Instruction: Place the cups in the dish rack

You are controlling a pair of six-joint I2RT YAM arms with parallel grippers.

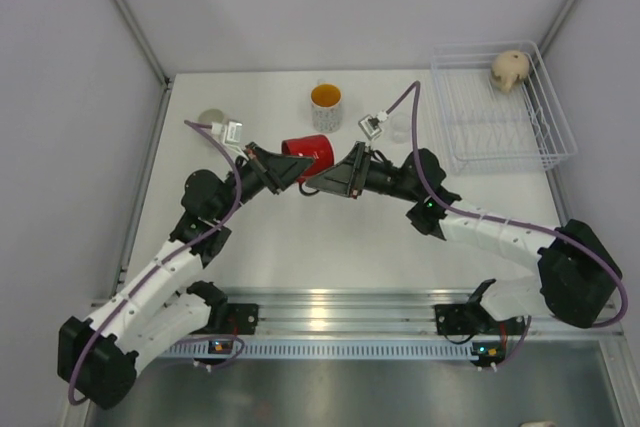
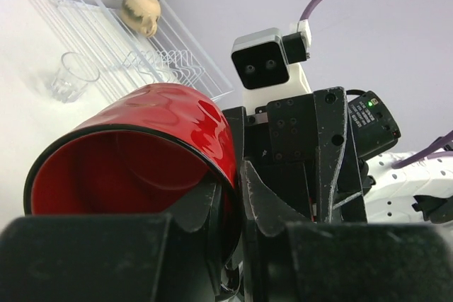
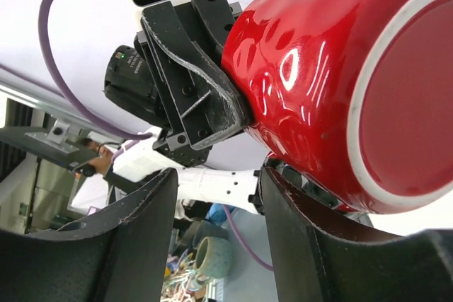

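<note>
The red cup [image 1: 308, 152] is held off the table, on its side, mid-table. My left gripper [image 1: 288, 167] is shut on its rim, one finger inside the cup and one outside [image 2: 230, 182]. In the left wrist view the red cup [image 2: 141, 146] has its mouth turned toward the camera. My right gripper [image 1: 326, 181] is open just right of the cup. In the right wrist view the right gripper [image 3: 216, 189] holds nothing between its jaws, and the red cup [image 3: 340, 83] lies just above one fingertip. The white dish rack [image 1: 560, 137] stands at the far right with a beige mug [image 1: 510, 69] inside it.
A speckled mug with orange inside [image 1: 326, 105] stands behind the red cup. A clear tumbler [image 1: 400, 129] stands left of the rack. A small pale cup [image 1: 212, 119] stands far left, partly hidden by the left wrist camera. The two grippers are very close together.
</note>
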